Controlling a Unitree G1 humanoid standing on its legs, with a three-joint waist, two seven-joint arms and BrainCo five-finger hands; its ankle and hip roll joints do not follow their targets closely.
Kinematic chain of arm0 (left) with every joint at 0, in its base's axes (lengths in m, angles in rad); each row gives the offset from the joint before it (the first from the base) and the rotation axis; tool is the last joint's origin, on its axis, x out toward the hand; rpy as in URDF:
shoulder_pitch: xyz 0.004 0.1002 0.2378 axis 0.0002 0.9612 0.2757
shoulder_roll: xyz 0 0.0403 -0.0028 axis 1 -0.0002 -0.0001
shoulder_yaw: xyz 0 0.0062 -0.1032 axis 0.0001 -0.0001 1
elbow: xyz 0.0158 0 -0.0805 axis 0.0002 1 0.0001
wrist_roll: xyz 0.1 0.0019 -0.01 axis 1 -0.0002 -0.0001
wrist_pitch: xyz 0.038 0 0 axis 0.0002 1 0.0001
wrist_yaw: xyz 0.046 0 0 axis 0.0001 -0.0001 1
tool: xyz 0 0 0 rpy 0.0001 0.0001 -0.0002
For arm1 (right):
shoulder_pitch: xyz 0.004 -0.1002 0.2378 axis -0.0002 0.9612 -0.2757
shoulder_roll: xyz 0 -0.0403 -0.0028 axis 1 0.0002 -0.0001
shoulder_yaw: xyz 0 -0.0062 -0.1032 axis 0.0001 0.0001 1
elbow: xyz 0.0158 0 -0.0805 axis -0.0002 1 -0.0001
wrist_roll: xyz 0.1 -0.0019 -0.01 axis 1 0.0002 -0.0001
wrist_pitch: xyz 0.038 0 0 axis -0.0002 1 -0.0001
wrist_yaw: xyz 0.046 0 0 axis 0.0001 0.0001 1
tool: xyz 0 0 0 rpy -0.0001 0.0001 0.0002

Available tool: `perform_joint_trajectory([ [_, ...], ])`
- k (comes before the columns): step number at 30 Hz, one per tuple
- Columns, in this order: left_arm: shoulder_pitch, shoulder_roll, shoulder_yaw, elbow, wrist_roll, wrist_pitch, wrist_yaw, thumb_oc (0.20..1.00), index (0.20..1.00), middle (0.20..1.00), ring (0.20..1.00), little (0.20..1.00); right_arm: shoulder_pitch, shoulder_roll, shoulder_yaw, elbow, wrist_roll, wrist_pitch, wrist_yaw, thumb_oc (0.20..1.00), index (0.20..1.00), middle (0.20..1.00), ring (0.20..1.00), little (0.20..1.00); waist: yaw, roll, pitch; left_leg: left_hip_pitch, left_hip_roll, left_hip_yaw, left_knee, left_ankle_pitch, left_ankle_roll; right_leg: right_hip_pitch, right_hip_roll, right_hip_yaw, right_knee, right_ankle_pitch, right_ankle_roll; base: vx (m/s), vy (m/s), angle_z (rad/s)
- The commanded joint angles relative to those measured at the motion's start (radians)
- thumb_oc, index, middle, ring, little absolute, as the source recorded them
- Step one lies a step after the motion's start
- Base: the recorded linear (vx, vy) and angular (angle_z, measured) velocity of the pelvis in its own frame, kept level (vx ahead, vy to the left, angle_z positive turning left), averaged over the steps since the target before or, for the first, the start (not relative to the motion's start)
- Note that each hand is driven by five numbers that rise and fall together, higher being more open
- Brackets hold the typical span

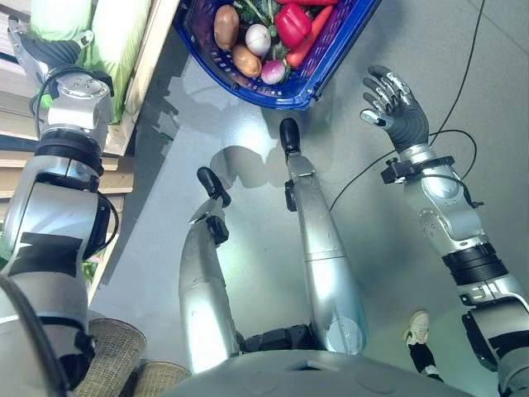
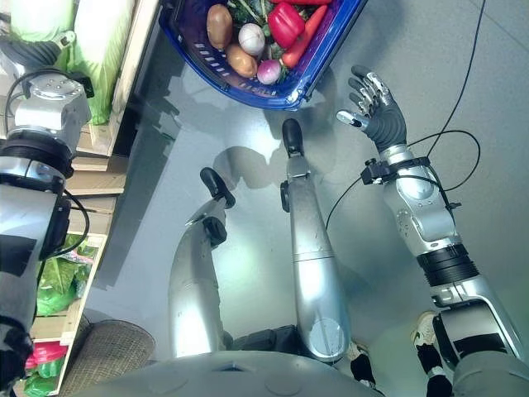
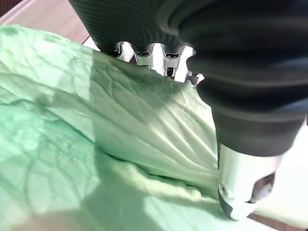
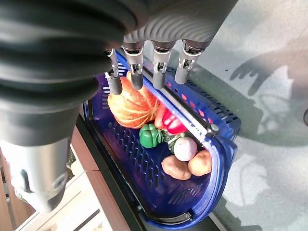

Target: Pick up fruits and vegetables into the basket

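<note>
A: Where's the cabbage?
B: On the shelf left of the blue basket, under the left hand; whether its fingers are curled I cannot tell.
A: Handling?
B: Probably light, with soft leaves that tear. Grip around the body, not a leaf. Right hand hovers right of the basket, fingers loosely spread, empty.

Blue basket on floor holds potatoes, red pepper, striped squash; pale cabbage on shelf.
</note>
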Motion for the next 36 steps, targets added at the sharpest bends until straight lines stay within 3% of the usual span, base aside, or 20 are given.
perform_joint_trajectory([
  [1,0.053,0.009,-0.010,0.103,0.010,0.075,-0.123,1.000,1.000,1.000,1.000,1.000,0.024,0.001,-0.013,-0.025,0.025,-0.052,0.013,1.000,1.000,1.000,1.000,1.000,-0.030,-0.013,-0.025,-0.075,-0.011,0.025,0.039,-0.007,0.013,0.018,0.000,-0.006,0.004,-0.071,0.062,0.00,0.031,-0.01],
  [11,0.042,0.023,-0.064,0.149,0.091,0.166,-0.222,1.000,1.000,1.000,1.000,1.000,0.025,-0.020,-0.022,-0.034,0.038,-0.044,0.029,1.000,1.000,1.000,1.000,1.000,-0.039,-0.002,-0.025,-0.068,-0.008,0.038,0.027,0.000,0.007,0.012,-0.007,-0.001,-0.001,-0.065,0.064,0.00,0.022,-0.03],
  [17,0.043,0.031,-0.112,0.162,0.195,0.187,-0.259,1.000,1.000,1.000,1.000,1.000,0.024,-0.034,-0.028,-0.045,0.052,-0.036,0.034,1.000,1.000,1.000,1.000,1.000,-0.043,0.002,-0.025,-0.065,-0.010,0.042,0.021,0.003,0.004,0.009,-0.009,0.003,-0.005,-0.061,0.064,0.00,0.011,-0.03],
  [18,0.044,0.031,-0.118,0.164,0.222,0.191,-0.260,0.473,0.473,0.473,0.473,0.473,0.027,-0.035,-0.029,-0.044,0.053,-0.037,0.037,1.000,1.000,1.000,1.000,1.000,-0.045,0.003,-0.025,-0.063,-0.009,0.043,0.020,0.003,0.004,0.009,-0.009,0.005,-0.004,-0.061,0.064,0.01,0.032,0.00],
  [19,0.041,0.038,-0.138,0.155,0.259,0.209,-0.261,0.200,0.200,0.200,0.200,0.200,0.028,-0.037,-0.028,-0.045,0.055,-0.039,0.038,1.000,1.000,1.000,1.000,1.000,-0.045,0.004,-0.025,-0.062,-0.009,0.044,0.019,0.004,0.005,0.009,-0.009,0.006,-0.005,-0.061,0.063,0.00,0.033,0.00],
  [28,0.071,0.039,-0.154,0.098,0.290,0.229,-0.247,0.200,0.200,0.200,0.200,0.200,0.063,-0.035,-0.039,-0.071,0.054,-0.057,0.053,1.000,1.000,1.000,1.000,1.000,-0.042,0.009,-0.025,-0.042,-0.014,0.044,0.009,0.008,0.004,0.026,-0.012,0.004,-0.001,-0.067,0.063,0.00,0.000,0.00],
  [36,0.144,0.035,-0.101,0.046,0.284,0.172,-0.237,0.200,0.200,0.200,0.200,0.200,0.091,-0.004,-0.050,-0.117,0.020,-0.055,0.055,1.000,1.000,1.000,1.000,1.000,-0.029,0.003,-0.025,0.011,-0.016,0.038,-0.007,0.013,0.004,0.086,-0.020,-0.017,-0.005,-0.077,0.063,-0.02,-0.018,0.01],
])
